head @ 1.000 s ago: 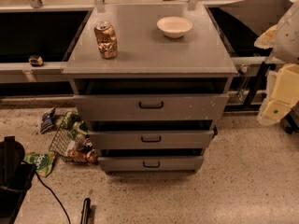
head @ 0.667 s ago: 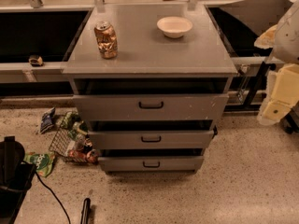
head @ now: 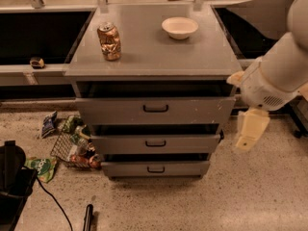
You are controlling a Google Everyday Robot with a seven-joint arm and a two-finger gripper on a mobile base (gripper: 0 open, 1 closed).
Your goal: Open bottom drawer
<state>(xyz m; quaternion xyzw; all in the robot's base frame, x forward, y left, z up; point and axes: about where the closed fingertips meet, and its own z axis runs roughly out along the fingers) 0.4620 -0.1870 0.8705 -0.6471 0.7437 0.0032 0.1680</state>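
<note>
1. Nearest the camera, on the speckled floor, a black cable (head: 50,198) and a small black rod-like object (head: 88,218) are seen; neither is involved in the task.

2. The bottom drawer (head: 183,168) is located at the foot of the grey cabinet (head: 144,57), beneath the middle drawer (head: 192,143) and the top drawer (head: 197,110). Its small black loop handle (head: 155,169) is centred on the front. A dark gap is seen above the front, but no interior is exposed; the drawer is judged closed or barely ajar.

3. A wire basket (head: 65,150) with snack packets is placed on the floor just beside the cabinet's left side.

4. The gripper (head: 250,134) is held at the cabinet's right side, level with the top drawer, apart from every handle. Its fingers are apart.

5. On the cabinet top, a crushed can (head: 109,41) and a white bowl (head: 180,27) are set well apart.

6. Progress: nothing is yet grasped. The approach, the grasp of the handle and the pull are judged outstanding.
</note>
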